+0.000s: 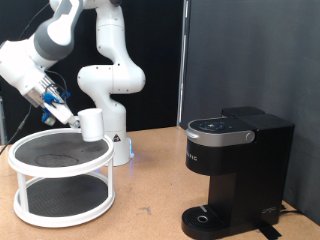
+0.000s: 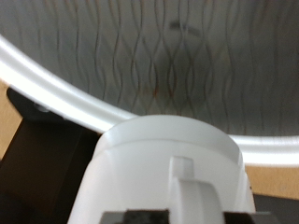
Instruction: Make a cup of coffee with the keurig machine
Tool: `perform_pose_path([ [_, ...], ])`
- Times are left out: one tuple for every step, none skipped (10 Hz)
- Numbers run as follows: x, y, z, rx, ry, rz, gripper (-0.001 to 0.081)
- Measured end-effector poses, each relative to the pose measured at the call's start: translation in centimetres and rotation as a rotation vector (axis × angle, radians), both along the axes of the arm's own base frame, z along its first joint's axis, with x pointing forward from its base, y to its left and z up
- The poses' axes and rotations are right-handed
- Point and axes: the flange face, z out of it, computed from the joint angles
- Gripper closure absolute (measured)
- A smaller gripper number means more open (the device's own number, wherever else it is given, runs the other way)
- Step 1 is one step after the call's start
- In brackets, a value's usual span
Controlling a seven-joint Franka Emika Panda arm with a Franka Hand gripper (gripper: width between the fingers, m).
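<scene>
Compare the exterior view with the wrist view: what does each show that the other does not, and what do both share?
Only the exterior view shows the boxy matte-black keurig machine, the white robot arm and the rack's lower tier.

Only the wrist view shows the mug's handle close up.

Both show the plain white cylindrical cup, held by the gripper above the round white two-tier rack with its dark patterned mat.

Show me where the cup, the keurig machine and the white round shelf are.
cup (image 1: pixel 92 123): exterior view, on its white side wall.
keurig machine (image 1: pixel 222 158): exterior view, on its black front face.
white round shelf (image 1: pixel 30 160): exterior view, on its upper rim.
</scene>
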Motion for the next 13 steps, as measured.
perform_pose_path([
  [-0.5, -0.2, 1.2, 0.014, 0.001, 0.009, 0.0802],
  [-0.9, -0.2, 2.0, 0.021, 0.001, 0.014, 0.0803],
  [-0.8, -0.2, 1.8, 0.021, 0.003, 0.013, 0.0803],
  [-0.6, 0.1, 1.7, 0.033, -0.008, 0.003, 0.0803],
  [0.1, 0.8, 1.6, 0.059, -0.008, -0.019, 0.0803],
  [1.3, 1.7, 1.7, 0.082, 0.009, -0.046, 0.0803],
  [2.7, 2.6, 1.7, 0.090, 0.019, -0.075, 0.0804],
  [4.0, 3.3, 1.7, 0.092, 0.029, -0.104, 0.0804],
  [5.3, 4.1, 1.7, 0.088, 0.035, -0.132, 0.0804],
  [6.6, 4.8, 1.6, 0.081, 0.044, -0.160, 0.0804],
  [7.8, 5.5, 1.6, 0.072, 0.057, -0.184, 0.0804],
  [9.0, 6.1, 1.5, 0.056, 0.071, -0.197, 0.0804],
  [10.1, 6.8, 1.3, 0.035, 0.077, -0.205, 0.0804],
])
